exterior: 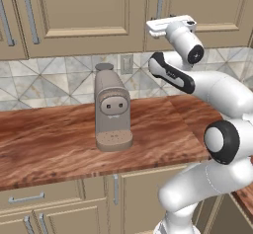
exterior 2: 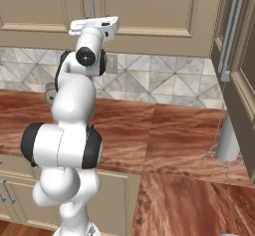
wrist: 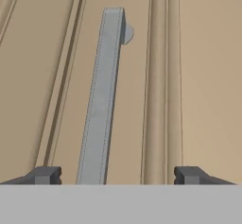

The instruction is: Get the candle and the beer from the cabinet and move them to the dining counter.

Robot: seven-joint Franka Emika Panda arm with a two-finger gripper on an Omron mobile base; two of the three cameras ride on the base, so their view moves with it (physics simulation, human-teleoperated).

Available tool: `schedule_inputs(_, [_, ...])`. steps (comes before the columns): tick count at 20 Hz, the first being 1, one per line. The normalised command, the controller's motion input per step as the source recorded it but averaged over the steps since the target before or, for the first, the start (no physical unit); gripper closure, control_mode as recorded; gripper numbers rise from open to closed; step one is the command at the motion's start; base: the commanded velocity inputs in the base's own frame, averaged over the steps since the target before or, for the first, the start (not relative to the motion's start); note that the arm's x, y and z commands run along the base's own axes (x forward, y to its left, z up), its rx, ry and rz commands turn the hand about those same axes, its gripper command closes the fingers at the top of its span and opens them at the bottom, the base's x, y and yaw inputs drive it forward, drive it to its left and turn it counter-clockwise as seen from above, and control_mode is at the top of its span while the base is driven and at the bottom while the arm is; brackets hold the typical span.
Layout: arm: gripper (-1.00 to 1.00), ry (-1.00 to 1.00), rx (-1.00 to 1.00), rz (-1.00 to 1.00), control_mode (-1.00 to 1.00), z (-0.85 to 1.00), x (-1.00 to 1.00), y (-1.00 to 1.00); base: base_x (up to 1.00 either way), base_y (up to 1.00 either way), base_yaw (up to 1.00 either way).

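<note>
The gripper (wrist: 113, 175) is being held released, fingertips (wrist: 45, 175) straddling the cabinet (wrist: 208, 76) handle (wrist: 101, 100), whose long axis is running straight ahead.

The cabinet (wrist: 203, 76) is beige, raised-panel door shut; its long metal bar handle (wrist: 101, 100) runs 6 to 12 o'clock.

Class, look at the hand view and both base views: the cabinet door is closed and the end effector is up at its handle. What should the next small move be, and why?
Probably close the end effector on the bar handle. Its fingertips stand wide apart on either side of the bar, and the cabinet door is shut, so nothing inside can be reached until it is pulled open.
</note>
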Motion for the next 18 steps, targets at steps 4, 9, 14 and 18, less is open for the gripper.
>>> schedule_inputs(4, [-1.00, 0.00, 0.00, 0.00, -1.00, 0.00, 0.15, 0.13, 0.00, 0.00, 0.00])
schedule_inputs(9, [-1.00, 0.00, 0.00, 0.00, -1.00, 0.00, 0.12, 0.13, 0.00, 0.00, 0.00])
schedule_inputs(14, [1.00, 0.00, 0.00, 0.00, -1.00, 0.00, 0.16, 0.23, 0.00, 0.00, 0.00])
schedule_inputs(18, [1.00, 0.00, 0.00, 0.00, -1.00, 0.00, 0.00, 0.00, 0.00, 0.00, 0.00])
